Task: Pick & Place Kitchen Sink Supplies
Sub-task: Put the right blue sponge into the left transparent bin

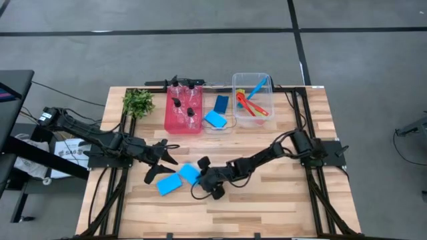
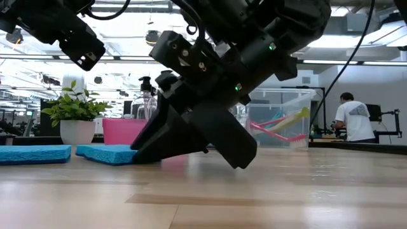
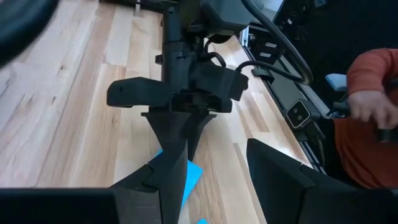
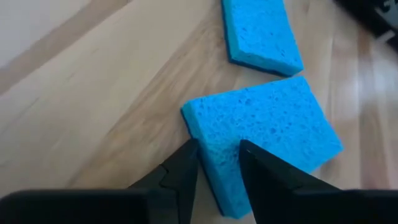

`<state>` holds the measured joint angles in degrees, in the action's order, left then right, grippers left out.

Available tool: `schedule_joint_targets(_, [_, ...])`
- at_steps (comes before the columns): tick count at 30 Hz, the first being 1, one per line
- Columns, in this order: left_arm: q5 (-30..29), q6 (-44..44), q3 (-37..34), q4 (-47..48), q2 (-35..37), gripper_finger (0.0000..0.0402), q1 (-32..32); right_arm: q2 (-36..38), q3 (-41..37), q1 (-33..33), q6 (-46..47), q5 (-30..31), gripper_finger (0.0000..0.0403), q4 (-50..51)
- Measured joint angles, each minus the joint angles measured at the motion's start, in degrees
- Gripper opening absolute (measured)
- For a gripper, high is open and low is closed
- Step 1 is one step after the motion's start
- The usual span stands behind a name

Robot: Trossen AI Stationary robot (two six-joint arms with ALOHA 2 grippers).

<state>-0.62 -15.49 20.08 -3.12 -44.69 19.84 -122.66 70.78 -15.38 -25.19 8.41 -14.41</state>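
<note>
Two light-blue sponges lie flat on the table near its middle: one [image 1: 168, 185] nearer the front, one [image 1: 190, 173] beside it. My right gripper [image 4: 219, 152] slants down at the second sponge [image 4: 267, 130], open. One finger stands outside the sponge's short edge and the other over its top. My left gripper [image 1: 160, 161] hovers open just left of the sponges, holding nothing. Clear pump bottles [image 1: 185, 107] stand in a pink bin, more sponges [image 1: 218, 112] in a small clear bin, and brushes [image 1: 252, 101] in a larger clear bin. My right gripper straddles the short edge [image 4: 208, 155] of the sponge, slanting down from the table's right. The sponge lies flat on the wood. Whether the fingers touch it, I cannot tell.
A leafy plant [image 1: 138, 101] stands at the far left by the pink bin [image 1: 171, 123]. The bins line the far edge. Bare wood stretches along the table's front. A person's orange sleeve [image 3: 373, 112] shows beyond the front edge.
</note>
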Motion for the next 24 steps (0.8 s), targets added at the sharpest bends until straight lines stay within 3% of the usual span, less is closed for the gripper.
schedule_joint_targets(4, [0.0, 0.0, 0.0, -0.4, 0.0, 0.0168, 0.0, -4.4, 0.1, 0.5, 4.5, -1.2, 0.0096, -0.4])
schedule_joint_targets(11, [-0.2, 0.2, 0.0, -0.7, 0.0, 0.0168, 0.0, -8.2, 0.3, 0.2, 12.0, -3.3, 0.0010, -4.2])
schedule_joint_targets(24, [-0.5, 0.2, 0.0, -1.2, 0.0, 0.0168, 0.0, -8.1, -0.4, -1.0, 15.0, -4.0, 0.0007, -8.7])
